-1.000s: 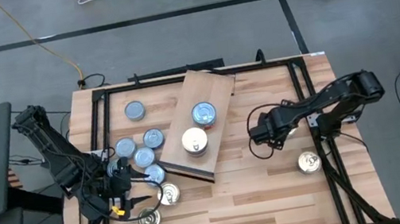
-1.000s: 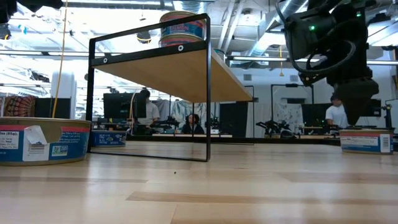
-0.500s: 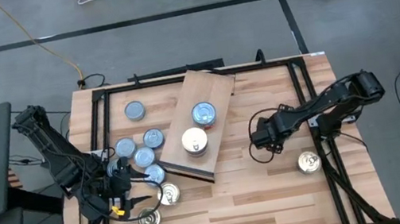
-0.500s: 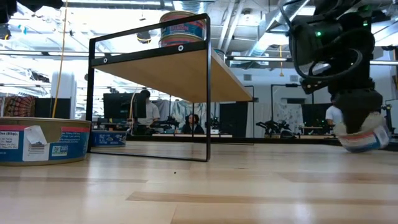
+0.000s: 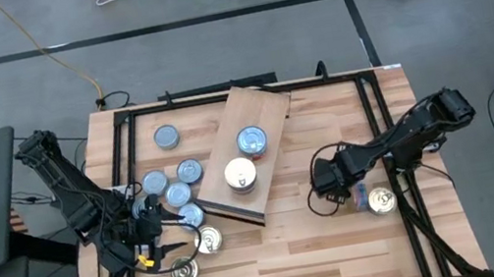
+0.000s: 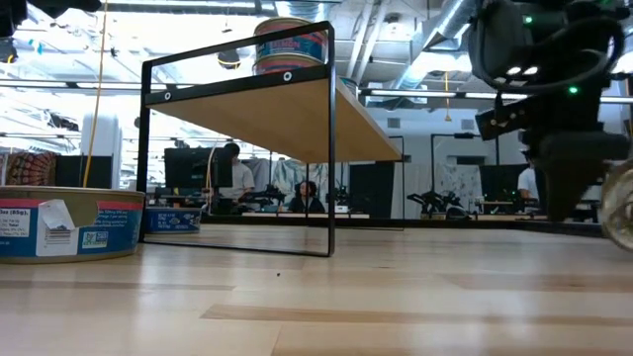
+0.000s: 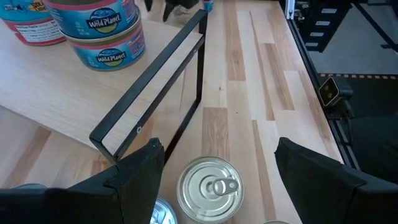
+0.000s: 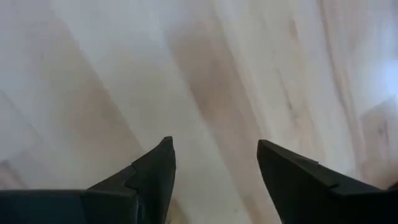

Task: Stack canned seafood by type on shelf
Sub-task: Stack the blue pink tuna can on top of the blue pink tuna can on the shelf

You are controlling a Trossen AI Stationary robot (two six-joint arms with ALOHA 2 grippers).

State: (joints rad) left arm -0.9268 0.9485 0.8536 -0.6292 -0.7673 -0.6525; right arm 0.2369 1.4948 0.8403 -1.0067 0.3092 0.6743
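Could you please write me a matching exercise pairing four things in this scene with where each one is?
Things:
1. blue-topped can
2. gold-lidded can
3. left claw
4. right claw

Places:
A. beside the can cluster at the table's left
B. on the shelf
C. on the tabletop right of the right claw
D. open over bare wood, right of the shelf

Pairs: 1-B, 2-C, 3-A, 4-D

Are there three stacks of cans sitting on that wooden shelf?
No, the high view shows only two on the shelf: a blue-grey topped can and a pale-lidded can.
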